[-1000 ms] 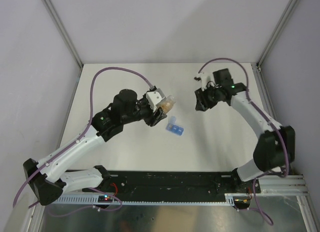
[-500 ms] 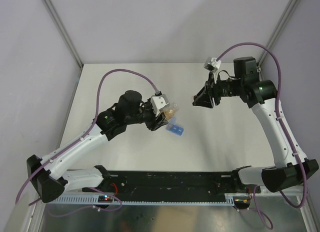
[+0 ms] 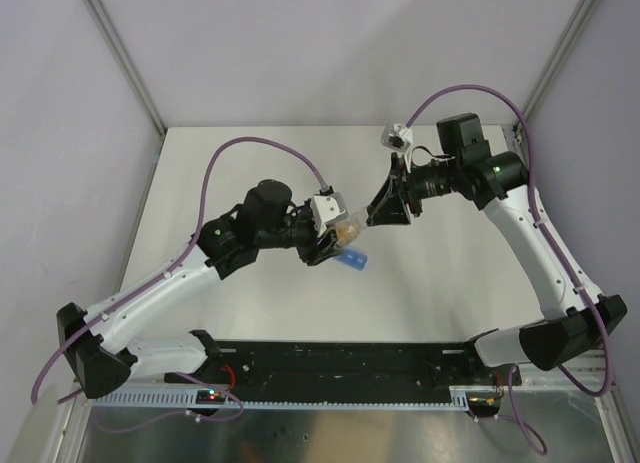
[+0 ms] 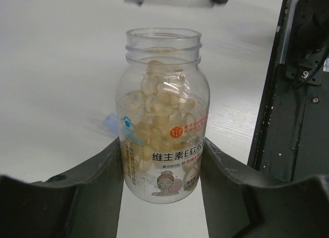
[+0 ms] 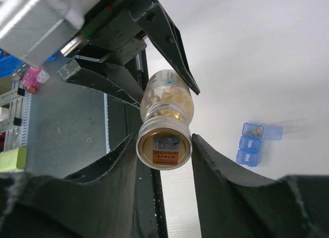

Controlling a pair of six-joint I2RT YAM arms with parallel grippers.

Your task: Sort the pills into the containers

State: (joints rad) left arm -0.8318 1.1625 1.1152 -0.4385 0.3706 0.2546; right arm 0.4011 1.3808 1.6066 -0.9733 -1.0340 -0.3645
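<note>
**Inspector:** State of the left gripper (image 4: 162, 150)?

**Assistant:** Its fingers stand part open and clamp the clear bottle (image 4: 162, 109) at mid-body. The neck is uncapped and pills (image 4: 159, 102) show inside.

**Inspector:** And the right gripper (image 5: 164, 140)?

**Assistant:** It is closed on the cap (image 5: 163, 148), which sits just off the bottle's mouth, in line with the bottle's long axis.

**Inspector:** Where is the pill box (image 3: 356, 260)?

**Assistant:** It is at the centre of the top view, just below and right of the left fingers, which partly hide it. The bottle's axis runs from lower left to upper right, so the mouth points away from the box.

**Inspector:** Judgement?

**Assistant:** The left arm is nearer. The cap probably has to go onto the bottle next.
</note>
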